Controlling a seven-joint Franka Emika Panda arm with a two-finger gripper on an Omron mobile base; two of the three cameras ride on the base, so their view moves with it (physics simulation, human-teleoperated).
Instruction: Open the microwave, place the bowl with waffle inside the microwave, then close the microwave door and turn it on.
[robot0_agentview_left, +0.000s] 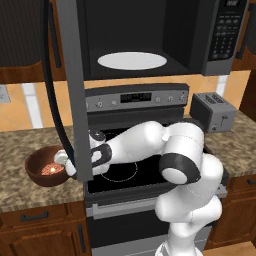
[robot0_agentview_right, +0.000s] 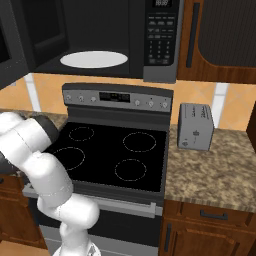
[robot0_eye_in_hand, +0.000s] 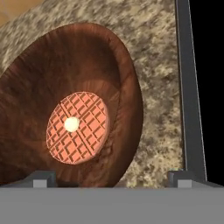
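Note:
The microwave hangs over the stove with its door swung wide open and the white turntable showing. The dark-brown bowl sits on the left counter with the round gridded waffle inside. My gripper hovers at the bowl's right rim, partly hidden behind the door's edge. In the hand view the bowl and waffle lie close below, and the gripper is open, its fingertips wide apart on either side of the near rim.
The black-topped stove lies under the microwave; its edge runs beside the bowl. A silver toaster stands on the right counter. The keypad is on the microwave's right side. The open door overhangs the arm.

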